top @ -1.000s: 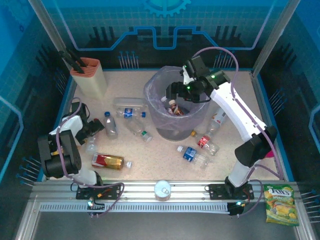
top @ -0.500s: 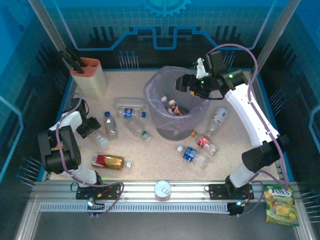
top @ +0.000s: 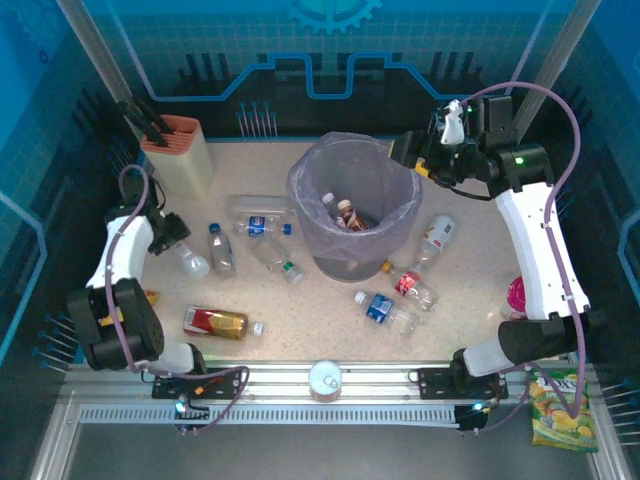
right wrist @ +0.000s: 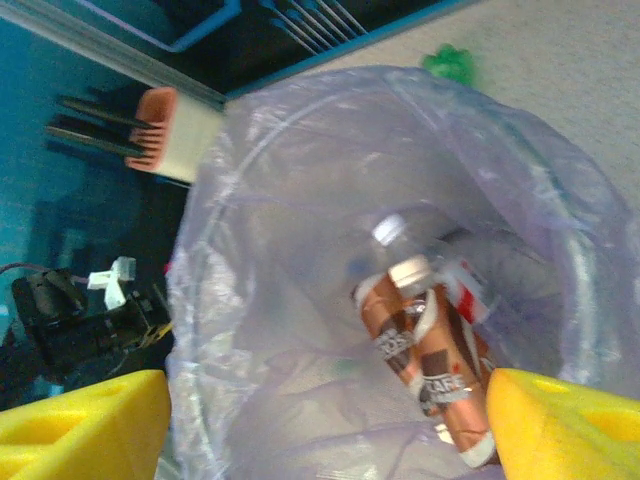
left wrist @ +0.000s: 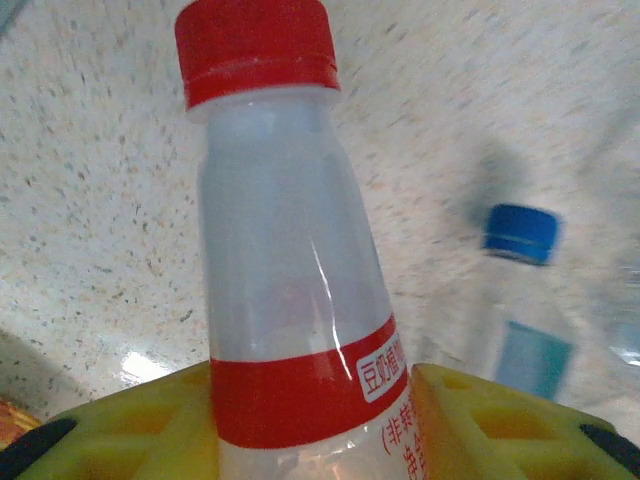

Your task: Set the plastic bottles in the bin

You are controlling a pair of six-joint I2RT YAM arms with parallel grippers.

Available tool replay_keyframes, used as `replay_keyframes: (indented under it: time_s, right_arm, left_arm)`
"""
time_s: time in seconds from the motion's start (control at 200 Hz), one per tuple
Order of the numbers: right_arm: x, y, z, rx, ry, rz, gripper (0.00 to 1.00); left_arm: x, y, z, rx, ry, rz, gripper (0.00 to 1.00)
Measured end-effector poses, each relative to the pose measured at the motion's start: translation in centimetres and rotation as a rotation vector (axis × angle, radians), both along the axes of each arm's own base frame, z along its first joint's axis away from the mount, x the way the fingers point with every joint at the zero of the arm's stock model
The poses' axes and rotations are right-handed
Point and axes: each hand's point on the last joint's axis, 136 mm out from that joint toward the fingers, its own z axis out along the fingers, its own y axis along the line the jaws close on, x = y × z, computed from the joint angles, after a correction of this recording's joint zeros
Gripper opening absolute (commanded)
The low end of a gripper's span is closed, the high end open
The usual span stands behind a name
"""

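Your left hand [left wrist: 315, 425] is clamped on a red-capped bottle [left wrist: 285, 290] at the worktop's [top: 300, 318] left. Your right hand [right wrist: 325, 420], spread apart, hangs by the bin's [right wrist: 245, 210] far-right rim.

Looks steeply down from high above and behind the arm bases, far enough back to take in the whole tabletop [top: 320, 300]. From the left wrist, sits very close against a red-capped bottle [left wrist: 285, 300], facing low across the speckled surface. From the right wrist, peers down into the bin [right wrist: 250, 200] from near its rim, sharing bin and knife block [right wrist: 180, 140] with the overhead view.
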Motion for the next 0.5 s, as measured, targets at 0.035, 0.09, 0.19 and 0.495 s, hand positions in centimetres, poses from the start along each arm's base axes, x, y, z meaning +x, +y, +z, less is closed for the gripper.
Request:
replay_keyframes:
  time_s: [0.035, 0.09, 0.19, 0.495]
  right_arm:
    - [0.0, 0.0, 0.3, 0.02, -0.009, 0.006, 0.83]
    - [0.1, -0.3, 0.2, 0.04, -0.011, 0.003, 0.83]
    - [0.8, -1.7, -1.1, 0.046, 0.017, -0.041, 0.82]
    - [0.5, -3.9, -7.0, -0.073, 0.162, -0.087, 0.71]
  left_arm:
    - [0.4, -0.2, 1.6, -0.001, -0.042, -0.007, 0.46]
    - [1.0, -0.6, 4.3, 0.011, -0.112, -0.025, 0.44]
    - [2.3, -3.3, 9.9, 0.026, -0.254, -0.094, 0.41]
    - [4.1, -16.6, 25.0, -0.07, -0.644, -0.428, 0.38]
